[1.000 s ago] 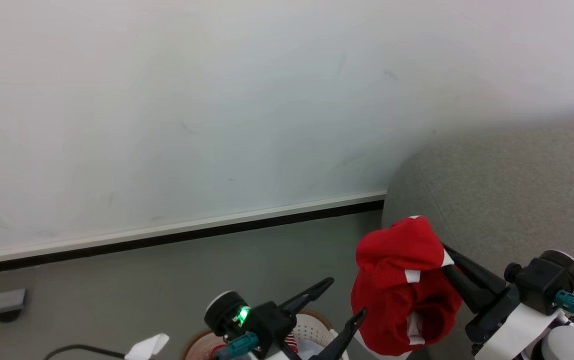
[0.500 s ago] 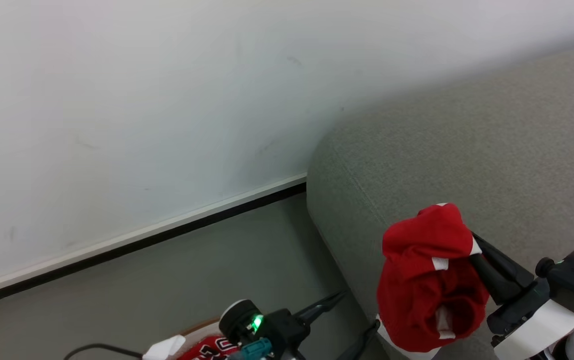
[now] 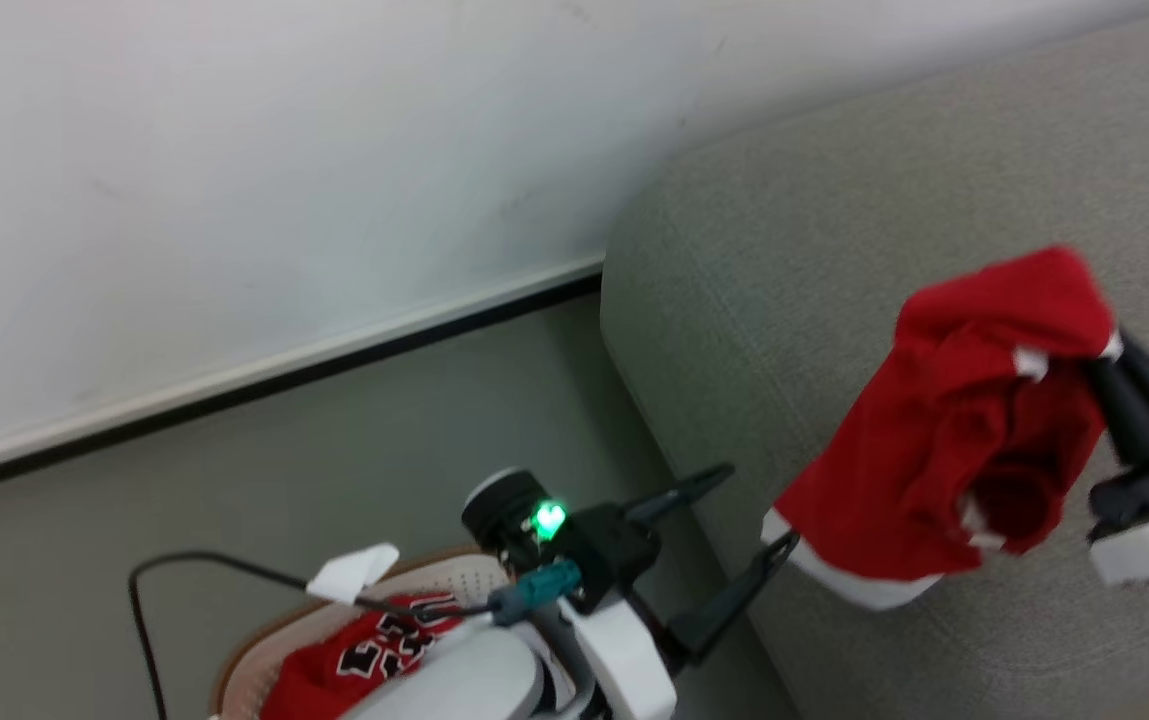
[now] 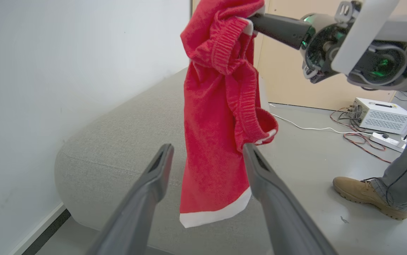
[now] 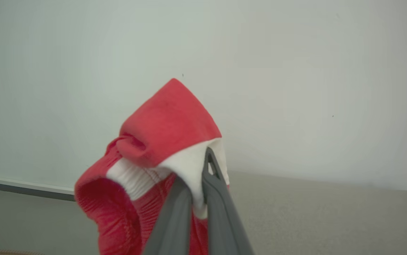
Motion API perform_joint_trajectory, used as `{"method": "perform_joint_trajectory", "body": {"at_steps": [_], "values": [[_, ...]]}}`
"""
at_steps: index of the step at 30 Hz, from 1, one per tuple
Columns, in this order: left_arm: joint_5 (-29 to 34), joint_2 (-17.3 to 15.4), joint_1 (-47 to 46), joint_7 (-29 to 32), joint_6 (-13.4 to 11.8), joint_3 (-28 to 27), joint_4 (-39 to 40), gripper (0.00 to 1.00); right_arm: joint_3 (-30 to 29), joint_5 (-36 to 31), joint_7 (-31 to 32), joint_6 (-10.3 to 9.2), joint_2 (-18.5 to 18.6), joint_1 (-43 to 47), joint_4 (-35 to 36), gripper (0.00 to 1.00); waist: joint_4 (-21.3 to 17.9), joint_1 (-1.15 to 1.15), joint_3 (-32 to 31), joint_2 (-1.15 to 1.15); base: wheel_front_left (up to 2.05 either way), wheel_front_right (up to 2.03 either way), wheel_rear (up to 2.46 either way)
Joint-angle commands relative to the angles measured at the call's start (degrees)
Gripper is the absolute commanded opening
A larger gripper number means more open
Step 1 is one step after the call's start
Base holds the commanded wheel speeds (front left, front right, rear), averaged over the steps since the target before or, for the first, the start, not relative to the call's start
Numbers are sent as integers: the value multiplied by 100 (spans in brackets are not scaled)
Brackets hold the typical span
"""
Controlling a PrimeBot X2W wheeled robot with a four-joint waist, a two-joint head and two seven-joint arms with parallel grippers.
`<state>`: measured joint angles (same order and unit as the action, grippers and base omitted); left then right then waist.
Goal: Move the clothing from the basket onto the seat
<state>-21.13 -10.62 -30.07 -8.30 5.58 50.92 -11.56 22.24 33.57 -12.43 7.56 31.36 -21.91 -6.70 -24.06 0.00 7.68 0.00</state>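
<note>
Near the seat (image 3: 834, 250) edge, the right hand (image 3: 1109, 360) pinches the garment (image 3: 944, 460), left hand (image 3: 756, 505) spread; a slipping pinch or early release could drop it on the floor (image 3: 384, 420).

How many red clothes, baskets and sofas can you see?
Red clothes: 2, the hanging garment pinched in the right gripper and the jersey lying in the basket
Baskets: 1, the basket
Sofas: 1, the sofa
Total: 4
</note>
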Motion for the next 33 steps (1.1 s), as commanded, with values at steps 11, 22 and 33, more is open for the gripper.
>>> {"method": "perform_joint_trajectory", "body": {"at_steps": [11,22,33], "values": [[274,147,-2194,127,176,196,-203,100,-2087,-772,376,-14,87,-2495,-1186,0,1184,0,2400,0,0,0,0],[300,351,-2868,-139,182,469,-304,100,-2741,-1906,644,-14,666,-4032,-3053,0,1933,0,3310,0,0,0,0],[327,287,-2726,-350,90,540,-525,100,-3185,-2694,150,-14,192,-3557,-4662,100,1929,0,3187,0,0,0,0]]}}
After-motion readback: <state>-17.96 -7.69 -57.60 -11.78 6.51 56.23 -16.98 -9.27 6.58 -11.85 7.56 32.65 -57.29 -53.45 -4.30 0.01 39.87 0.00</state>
